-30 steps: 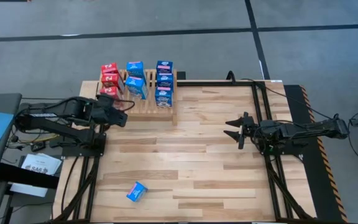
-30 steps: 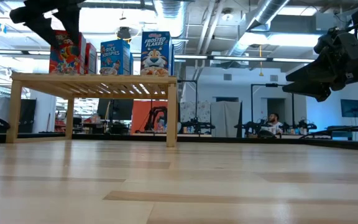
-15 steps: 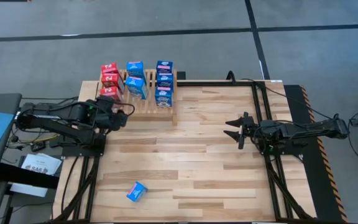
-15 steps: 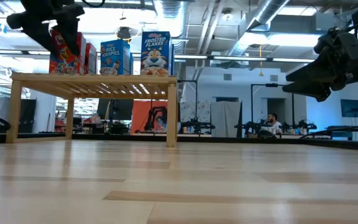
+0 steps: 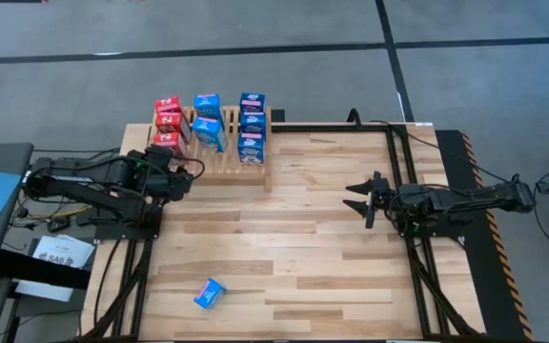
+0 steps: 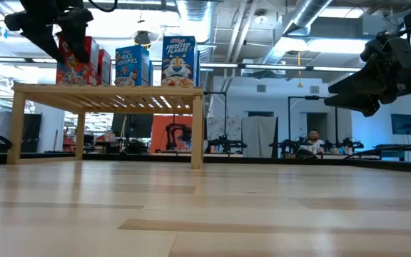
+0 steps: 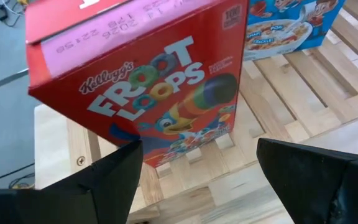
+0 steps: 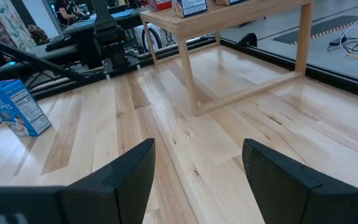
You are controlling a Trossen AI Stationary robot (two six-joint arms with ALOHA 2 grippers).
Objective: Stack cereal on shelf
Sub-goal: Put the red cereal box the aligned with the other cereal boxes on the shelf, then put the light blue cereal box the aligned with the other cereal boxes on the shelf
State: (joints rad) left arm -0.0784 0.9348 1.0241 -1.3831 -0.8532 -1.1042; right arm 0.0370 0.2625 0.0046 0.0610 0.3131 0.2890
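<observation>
Standing upright in 3 rows, 8 small red and blue cardboard cereal boxes (image 5: 208, 122) are filling the low slatted light-wood shelf (image 5: 219, 162); 1 blue box (image 5: 210, 293) is standing near the plank table's front edge. The left gripper (image 5: 172, 177), jaws spread and empty, is hanging beside the red Froot Loops box (image 7: 142, 74), apparently freeing it. The right gripper (image 5: 362, 199) is waiting open, well apart.

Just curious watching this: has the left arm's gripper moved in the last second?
Yes. The left gripper has shifted slightly, staying beside the red Froot Loops box.
</observation>
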